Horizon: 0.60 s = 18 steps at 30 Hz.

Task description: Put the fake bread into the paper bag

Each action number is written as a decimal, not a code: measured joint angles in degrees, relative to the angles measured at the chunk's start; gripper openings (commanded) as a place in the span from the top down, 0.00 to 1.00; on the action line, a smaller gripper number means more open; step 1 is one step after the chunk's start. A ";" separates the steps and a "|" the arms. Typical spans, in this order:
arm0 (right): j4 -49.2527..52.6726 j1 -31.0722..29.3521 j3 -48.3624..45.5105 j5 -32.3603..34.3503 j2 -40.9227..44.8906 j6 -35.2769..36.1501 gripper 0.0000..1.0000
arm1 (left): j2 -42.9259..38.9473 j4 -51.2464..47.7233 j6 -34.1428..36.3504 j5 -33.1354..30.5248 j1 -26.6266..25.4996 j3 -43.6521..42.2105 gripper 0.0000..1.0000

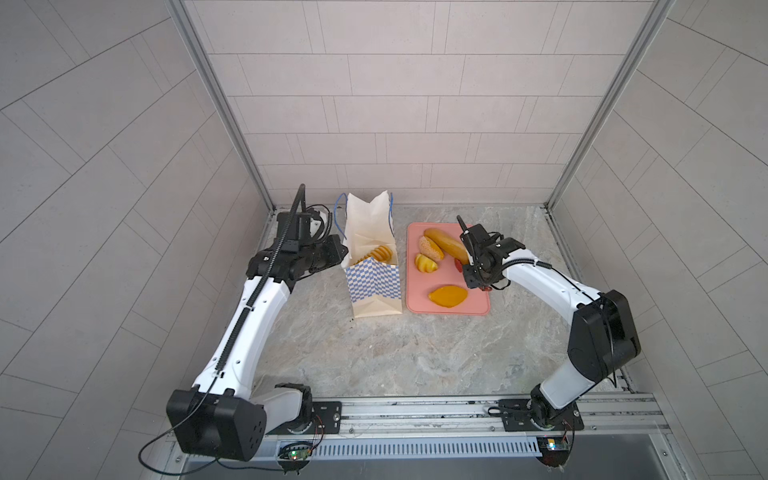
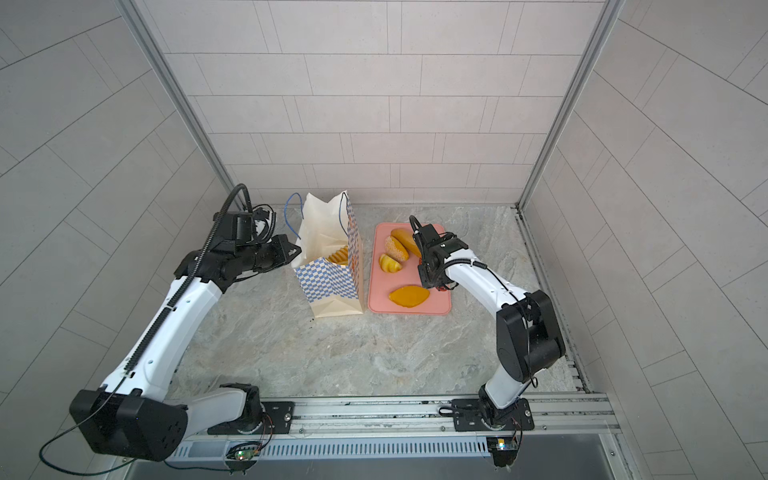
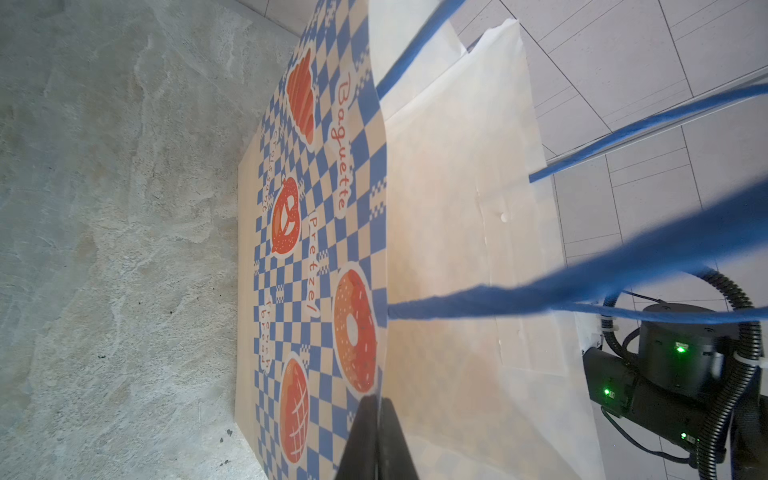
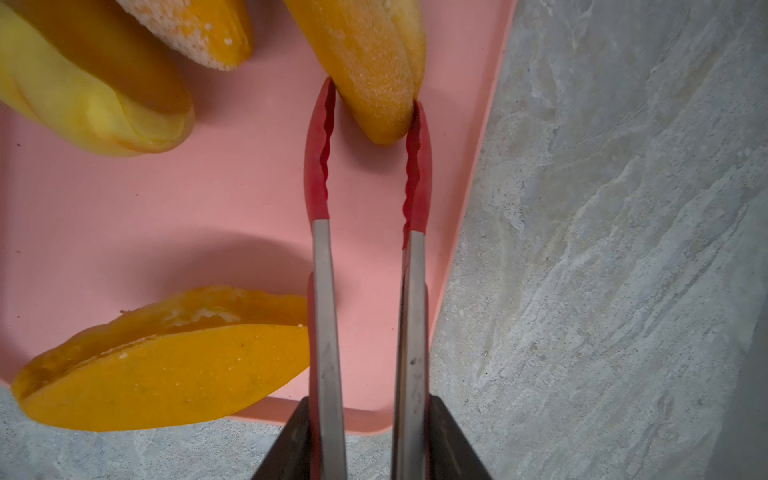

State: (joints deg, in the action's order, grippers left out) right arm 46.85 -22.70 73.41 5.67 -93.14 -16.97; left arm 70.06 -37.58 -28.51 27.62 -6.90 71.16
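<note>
Here, left gripper (image 3: 377, 403): was clamped on the rim of the tall cream, blue-checked paper bag (image 1: 374, 286), upright beside the flat pink tray (image 1: 473, 305).
Right gripper (image 4: 370, 401): held red-tipped metal tongs (image 4: 328, 311), tips against both sides of the end of the long golden loaf (image 4: 370, 62).
In bag: one ridged yellow pastry (image 1: 380, 252).
On tray: loaf, sesame bun (image 1: 431, 248), yellow braided piece (image 1: 426, 264), orange leaf-shaped piece (image 1: 448, 296).
</note>
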 measured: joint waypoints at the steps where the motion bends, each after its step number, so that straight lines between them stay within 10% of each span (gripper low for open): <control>1: 0.00 0.02 0.00 0.04 0.00 0.02 0.66 | 0.00 0.00 0.00 0.00 0.00 0.00 1.00; 18: 1.55 0.20 -0.02 -0.50 5.20 0.04 0.78 | 0.00 0.00 -0.02 0.00 0.00 0.00 1.00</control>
State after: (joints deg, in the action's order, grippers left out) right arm 48.40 -22.50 73.38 5.17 -87.94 -16.93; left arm 70.06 -37.58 -28.53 27.62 -6.90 71.16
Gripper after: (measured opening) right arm 0.258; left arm 0.060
